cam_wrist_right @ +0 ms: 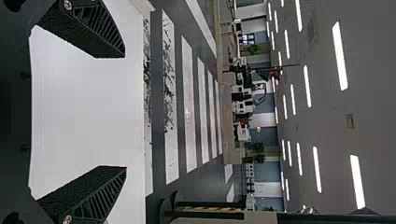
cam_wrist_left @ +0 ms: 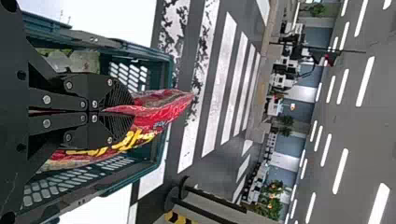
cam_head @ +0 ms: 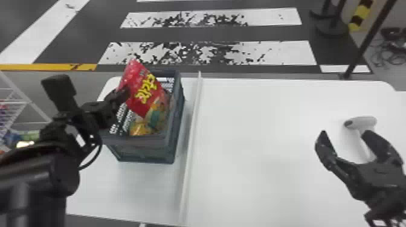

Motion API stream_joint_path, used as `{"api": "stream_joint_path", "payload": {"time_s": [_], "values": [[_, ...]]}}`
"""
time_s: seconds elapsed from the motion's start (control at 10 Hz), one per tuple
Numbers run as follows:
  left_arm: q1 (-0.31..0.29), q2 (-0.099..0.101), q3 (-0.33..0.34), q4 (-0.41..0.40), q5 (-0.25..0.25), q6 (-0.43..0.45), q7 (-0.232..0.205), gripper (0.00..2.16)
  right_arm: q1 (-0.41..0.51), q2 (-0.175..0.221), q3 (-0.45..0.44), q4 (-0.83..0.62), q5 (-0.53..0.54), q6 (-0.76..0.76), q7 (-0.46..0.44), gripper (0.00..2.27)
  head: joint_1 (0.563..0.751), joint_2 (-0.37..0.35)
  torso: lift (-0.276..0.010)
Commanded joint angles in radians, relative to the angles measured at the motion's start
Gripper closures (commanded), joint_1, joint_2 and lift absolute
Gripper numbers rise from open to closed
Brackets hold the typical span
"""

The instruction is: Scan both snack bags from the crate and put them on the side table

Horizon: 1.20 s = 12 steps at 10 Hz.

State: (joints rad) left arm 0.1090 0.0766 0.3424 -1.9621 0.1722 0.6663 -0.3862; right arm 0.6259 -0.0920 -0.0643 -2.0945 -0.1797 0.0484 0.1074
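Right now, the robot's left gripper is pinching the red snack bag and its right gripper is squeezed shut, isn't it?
Not quite: the right wrist view shows the right gripper open, with nothing between its fingers. The left gripper does pinch the red snack bag.

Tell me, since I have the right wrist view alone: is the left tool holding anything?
Observer: Yes, the left tool is closed on the red snack bag.
Operator: Anything else in the crate?
Observer: Yes, a yellow-and-green package sits in the crate, partly hidden by the red bag.
Operator: And where's the scanner?
Observer: The white scanner lies on the table; from the head view, the open right tool partly hides its handle.
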Motion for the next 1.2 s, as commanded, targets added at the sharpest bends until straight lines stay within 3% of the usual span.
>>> {"api": "stream_joint_path", "payload": {"time_s": [0.0, 0.1, 0.3, 0.4, 0.6, 0.8, 0.9, 1.1], "values": [[0.024, -0.001, 0.041, -0.077, 0.076, -0.001, 0.003, 2.13, 0.000, 0.002, 0.001, -0.002, 0.000, 0.000, 0.001, 0.07, 0.695, 0.107, -0.087], [0.055, -0.004, 0.076, -0.144, 0.138, 0.002, 0.007, 2.13, 0.002, 0.003, 0.001, -0.002, 0.000, 0.000, 0.009, 0.07, 0.695, 0.115, -0.087], [0.109, -0.009, 0.164, -0.245, 0.314, 0.036, 0.000, 2.13, 0.002, 0.003, 0.001, -0.004, 0.000, 0.000, 0.009, 0.07, 0.695, 0.129, -0.087], [0.138, -0.009, 0.205, -0.320, 0.360, 0.072, 0.001, 2.13, 0.002, 0.005, 0.003, -0.005, 0.000, 0.000, 0.009, 0.07, 0.695, 0.135, -0.087], [0.190, -0.009, 0.316, -0.425, 0.589, 0.112, -0.002, 2.14, 0.002, 0.005, 0.003, -0.005, 0.000, -0.003, 0.009, 0.07, 0.695, 0.147, -0.087], [0.230, -0.011, 0.316, -0.446, 0.724, 0.122, -0.045, 2.14, -0.002, 0.002, 0.003, -0.004, -0.001, -0.003, 0.009, 0.07, 0.695, 0.136, -0.087], [0.244, -0.023, 0.277, -0.425, 0.744, 0.118, -0.066, 2.13, -0.002, 0.002, 0.006, -0.004, -0.001, -0.003, 0.008, 0.07, 0.695, 0.124, -0.087], [0.247, -0.040, 0.118, -0.299, 0.727, 0.106, -0.106, 2.13, -0.002, 0.000, 0.003, -0.005, -0.004, -0.006, 0.008, 0.07, 0.695, 0.062, -0.087]]}}
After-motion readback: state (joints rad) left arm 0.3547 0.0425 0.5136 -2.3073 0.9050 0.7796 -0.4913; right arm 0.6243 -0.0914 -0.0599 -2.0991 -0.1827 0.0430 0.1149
